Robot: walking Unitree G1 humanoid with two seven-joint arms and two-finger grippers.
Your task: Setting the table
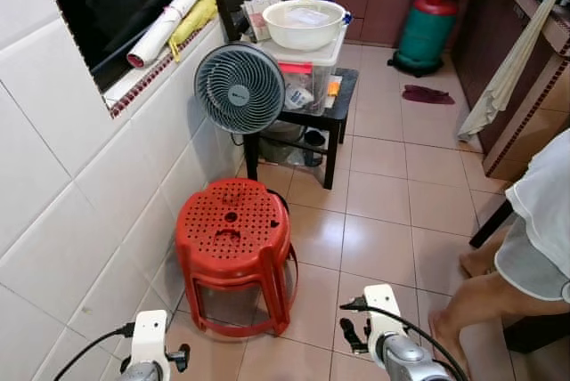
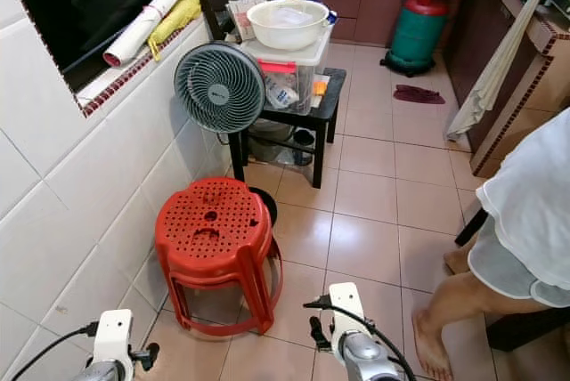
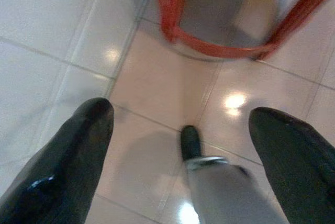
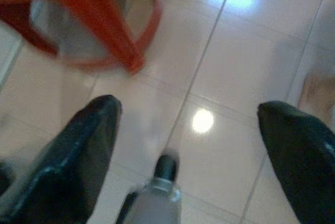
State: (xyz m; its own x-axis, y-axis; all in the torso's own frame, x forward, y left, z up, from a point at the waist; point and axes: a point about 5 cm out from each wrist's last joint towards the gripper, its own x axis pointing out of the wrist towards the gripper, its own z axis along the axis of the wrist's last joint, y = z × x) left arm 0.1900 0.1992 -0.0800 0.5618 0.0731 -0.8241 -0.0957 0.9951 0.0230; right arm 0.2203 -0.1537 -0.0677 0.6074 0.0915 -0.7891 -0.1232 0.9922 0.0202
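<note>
Both held low and spread empty, left gripper [image 3: 180, 130] and right gripper [image 4: 186, 124] just short of the red stool [image 1: 233, 239], white bowl [image 1: 304, 23] beyond it on the black bench [image 1: 342, 101], presumably approaching.

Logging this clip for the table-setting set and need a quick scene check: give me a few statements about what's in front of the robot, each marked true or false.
1. A red plastic stool stands on the tiled floor beside the white tiled wall. True.
2. The grey fan lies flat on the floor. False: it is upright, in front of the small black table.
3. A white basin sits atop a clear storage box. True.
4. The left gripper holds a plate. False: its fingers are open over bare floor.
5. The right gripper is open. True.
6. The gas cylinder is red. False: it is green.
</note>
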